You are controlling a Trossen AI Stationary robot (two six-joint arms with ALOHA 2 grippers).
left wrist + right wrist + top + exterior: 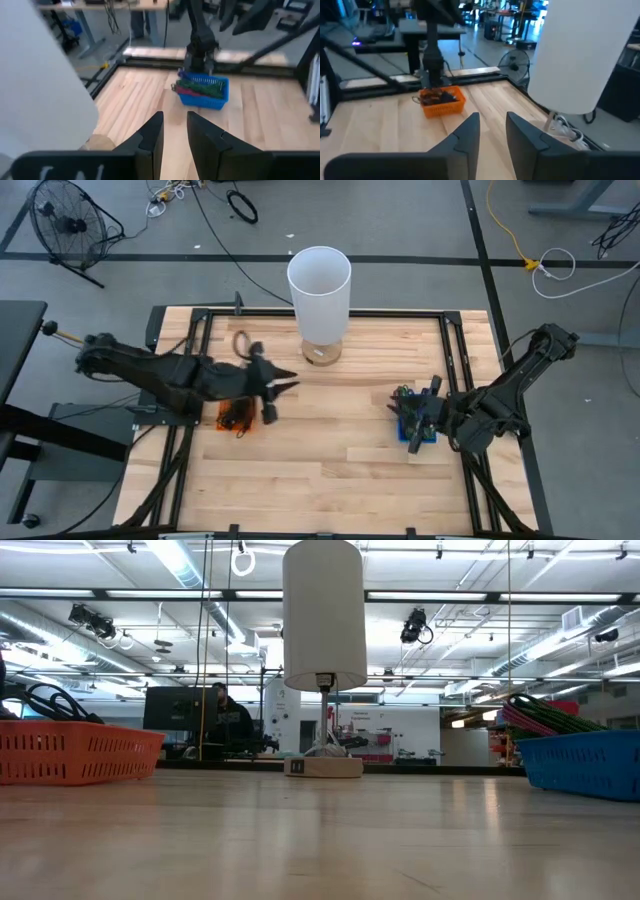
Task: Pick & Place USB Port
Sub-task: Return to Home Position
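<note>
Left arm [140, 370] is raised, reaching from the left edge toward mid-table, wrist above the orange bin [232, 420]. Left gripper [288, 384] points right, just past the bin's right side, up off the table [330, 475]. Left fingers [151, 142] have a narrow gap, nothing in it, touching nothing

Right arm [525, 370] mirrors that, folded in from the right edge. Right gripper [408, 412] points left, hanging over the blue bin [416, 437]. Right fingers [465, 137] are the same: narrow gap, empty, clear of the wood

Cables:
- dark cables [439, 95] are piled in the orange bin, left side of the table, one black loop sticking up over its rim in the low view
- green and pink cables [197, 89] sit in the blue bin, right side, heaped above its rim

So each load is in a bin close under its own arm, not in either grip. Orange bin is just near-left of the left fingertips. Blue bin is directly below the right gripper; can't tell the clearance between the tips and the heap

Bins are well apart. Lamp [319, 280] with a white shade stands far-centre between them, its base on the wood beyond both grippers
</note>
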